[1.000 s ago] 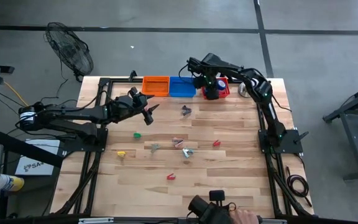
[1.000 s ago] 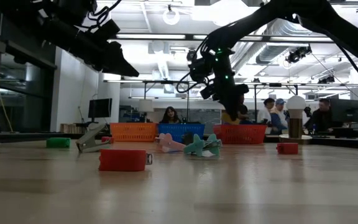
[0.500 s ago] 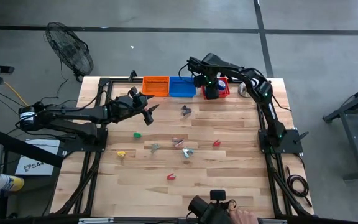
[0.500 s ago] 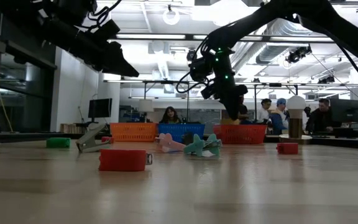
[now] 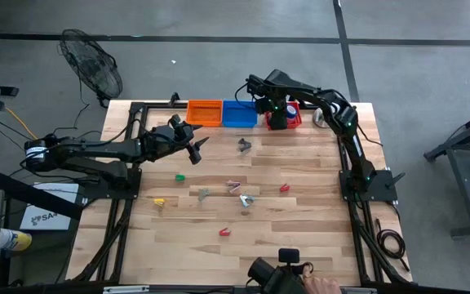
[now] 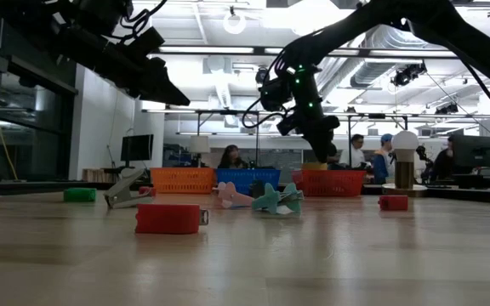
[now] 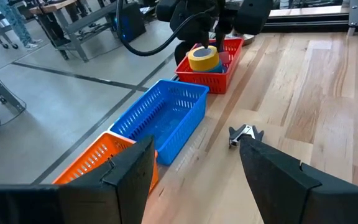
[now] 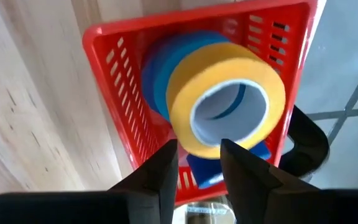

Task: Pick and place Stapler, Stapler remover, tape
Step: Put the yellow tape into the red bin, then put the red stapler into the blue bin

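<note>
Since the earlier pictures the right claw [image 8: 196, 163] is sitting a touch higher over the red basket [image 5: 292, 117], and its fingers are now standing slightly apart, gripping nothing; the left arm is staying where it was.

Nearest the front edge of the desk [image 5: 300, 220], a person's hand [image 5: 317, 285] is showing beside a dark camera, partly cut off by the picture's edge. Farther in, small coloured pieces are lying scattered on the wood: a red one [image 5: 224, 232], a yellow one [image 5: 159, 202], a green one [image 5: 181, 175] and a cluster at the middle, all too small to name.

Beyond them the left arm is stretching level across the desk's left side, its left claw [image 5: 195, 147] hanging with the fingers wide apart and empty.

At the far edge the right arm is arching over and bending down above the red basket, beside the blue basket [image 5: 239, 113] and the orange basket [image 5: 205, 111]. A yellow tape roll [image 8: 229, 99] is lying on blue tape rolls [image 8: 166, 65] inside the red basket, just past the claw's fingertips. How many blue rolls are lying beneath is hidden.
</note>
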